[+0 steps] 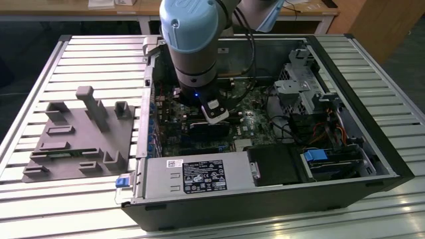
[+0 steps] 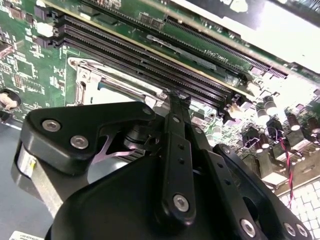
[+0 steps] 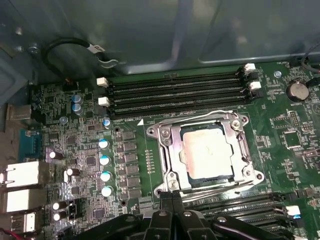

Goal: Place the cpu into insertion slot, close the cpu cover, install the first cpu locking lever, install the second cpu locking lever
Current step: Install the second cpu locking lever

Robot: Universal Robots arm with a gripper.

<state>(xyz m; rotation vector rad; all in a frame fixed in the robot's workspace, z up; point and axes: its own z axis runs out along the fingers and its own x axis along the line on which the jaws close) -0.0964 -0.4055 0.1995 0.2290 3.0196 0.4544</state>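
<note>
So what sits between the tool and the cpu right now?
In the first wrist view, the silver edge of the cpu cover and socket frame lie between the tool and the cpu; nothing else.

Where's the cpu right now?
In the first wrist view, the cpu sits in the insertion slot, between the memory slots and the gripper.

We see a robotics lab or workshop: an opened desktop computer case (image 1: pixel 279 164) lies on a ribbed metal counter (image 1: pixel 79 64), beside a grey fixture block (image 1: pixel 79 137), with wooden furniture (image 1: pixel 378 25) behind and a robot arm (image 1: pixel 192 45) reaching in.
</note>
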